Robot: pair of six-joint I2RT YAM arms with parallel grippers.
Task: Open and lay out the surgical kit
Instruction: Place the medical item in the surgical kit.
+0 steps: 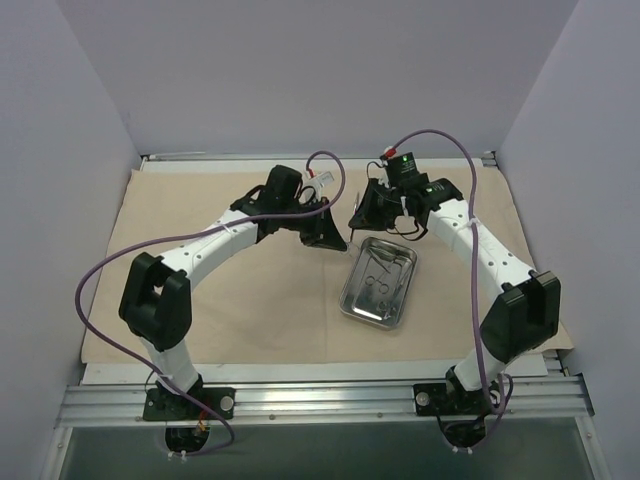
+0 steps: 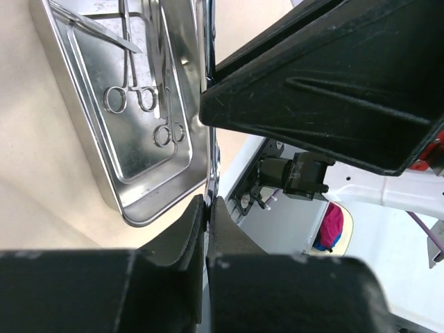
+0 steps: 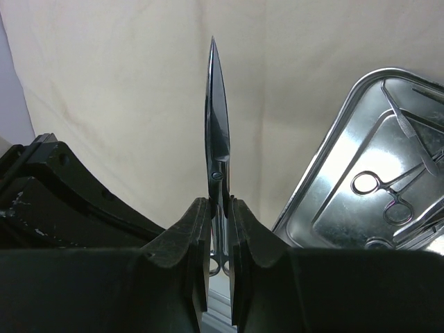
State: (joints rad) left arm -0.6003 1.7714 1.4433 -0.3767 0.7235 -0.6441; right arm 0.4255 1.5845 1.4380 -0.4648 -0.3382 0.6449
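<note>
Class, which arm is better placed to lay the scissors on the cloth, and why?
Left: the left end effector grips the scissors at their handle end, blades over bare cloth beside the tray; the right end effector is opening.

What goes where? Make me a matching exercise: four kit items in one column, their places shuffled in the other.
1. scissors
2. ring-handled forceps
3. steel tray
4. beige cloth

A. spread flat, beneath everything else
B. resting on the cloth
C. clamped in the left gripper
D. lying inside the tray

Pairs: 1-C, 2-D, 3-B, 4-A
</note>
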